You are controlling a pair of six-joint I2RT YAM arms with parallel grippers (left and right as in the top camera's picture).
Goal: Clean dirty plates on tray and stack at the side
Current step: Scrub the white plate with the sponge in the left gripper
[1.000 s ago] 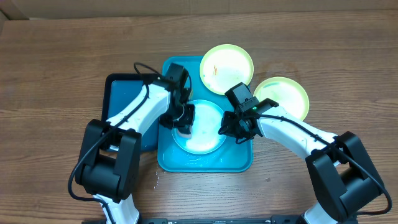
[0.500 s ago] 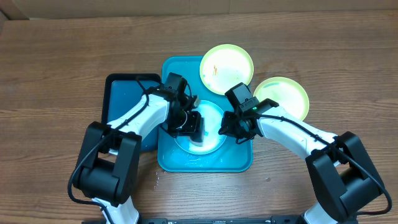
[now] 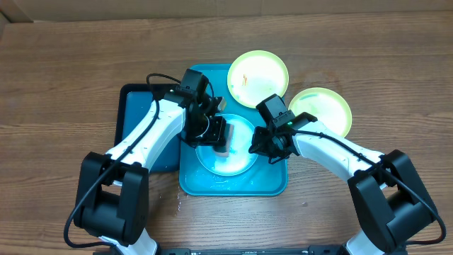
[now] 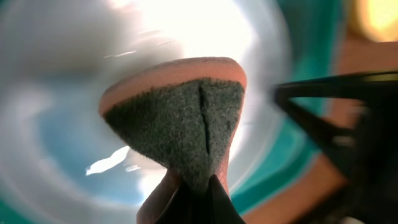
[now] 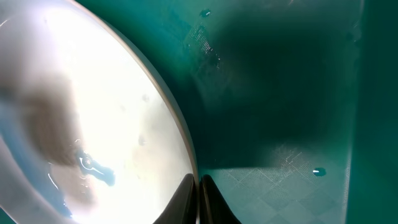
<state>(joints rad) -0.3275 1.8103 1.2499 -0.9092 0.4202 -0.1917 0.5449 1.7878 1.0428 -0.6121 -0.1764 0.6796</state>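
"Two lime-green plates sit by the tray's far corner, and the blue plate lies inside it. What has changed?"

"The left tool, clamped on a sponge, has lifted off that plate, so scrubbing has paused. The right tool stays pinched on its rim."

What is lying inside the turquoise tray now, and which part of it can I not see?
One blue-rimmed plate lies in the tray. The left gripper holds a sponge over it; the right gripper pinches its rim. The grippers cover the plate's left and right edges.
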